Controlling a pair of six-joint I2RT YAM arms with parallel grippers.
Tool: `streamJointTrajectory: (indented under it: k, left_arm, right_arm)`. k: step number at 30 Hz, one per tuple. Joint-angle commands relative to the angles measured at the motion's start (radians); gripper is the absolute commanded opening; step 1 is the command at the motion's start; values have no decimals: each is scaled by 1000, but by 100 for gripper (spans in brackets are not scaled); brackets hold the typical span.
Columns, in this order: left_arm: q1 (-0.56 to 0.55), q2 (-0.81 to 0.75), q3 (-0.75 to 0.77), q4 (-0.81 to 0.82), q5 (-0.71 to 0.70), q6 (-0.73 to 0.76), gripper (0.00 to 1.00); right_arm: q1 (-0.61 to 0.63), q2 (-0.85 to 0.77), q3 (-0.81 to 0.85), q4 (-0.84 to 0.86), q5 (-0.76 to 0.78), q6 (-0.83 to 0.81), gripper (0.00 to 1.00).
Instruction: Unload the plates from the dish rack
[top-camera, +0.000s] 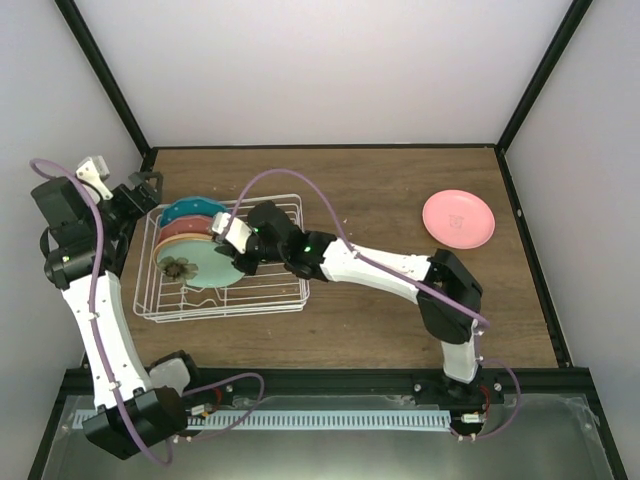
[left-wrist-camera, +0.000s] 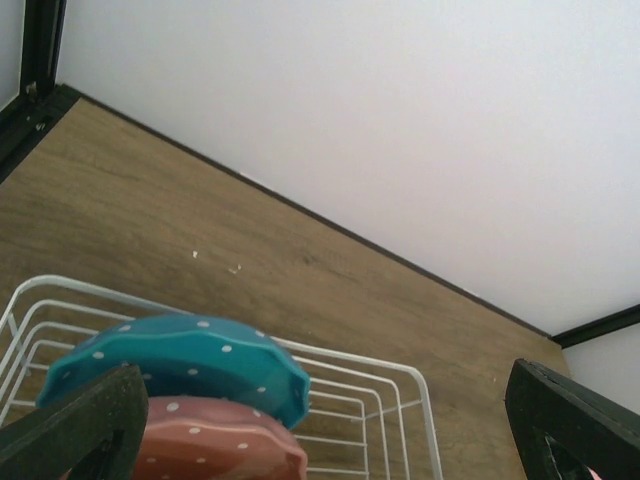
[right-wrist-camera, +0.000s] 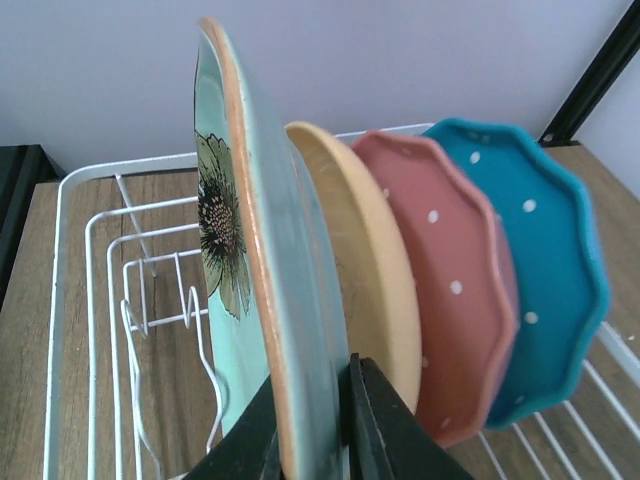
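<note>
My right gripper (right-wrist-camera: 312, 425) pinches the green plate (right-wrist-camera: 228, 200) by its rim. It stands in the rack (right-wrist-camera: 70, 185) at the table's (top-camera: 400, 180) left edge. My left gripper (left-wrist-camera: 325, 425) hangs wide open.

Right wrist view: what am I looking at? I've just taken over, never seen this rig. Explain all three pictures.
Two robot arms stand at the near edge of a wooden table. The top picture looks down from behind them; each wrist picture comes from a camera on that arm. In the right wrist view the right tool is shut on the rim of the mint green flower plate, upright in the white dish rack beside orange-yellow, salmon-red and teal plates. The left tool is open near the teal plate, holding nothing. A pink plate lies on the table, right of the rack.
</note>
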Motion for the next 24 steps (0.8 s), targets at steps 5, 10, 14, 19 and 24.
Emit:
streamJointTrajectory:
  k: [5, 10, 14, 19, 24]
  left_arm:
    - [1, 7, 92, 67, 12, -70, 100]
    - [1, 35, 120, 99, 15, -92, 100]
    - [2, 54, 135, 130, 13, -111, 100]
    - [1, 86, 169, 163, 11, -136, 100]
    - [1, 106, 191, 179, 9, -139, 100]
  right_arm:
    - [-11, -205, 34, 31, 6, 11, 1]
    - [-46, -274, 20, -1, 14, 32, 1]
    - [-81, -326, 5, -34, 43, 43, 1]
    - [-175, -393, -12, -81, 75, 69, 1]
    - [-343, -452, 2, -127, 88, 145, 1]
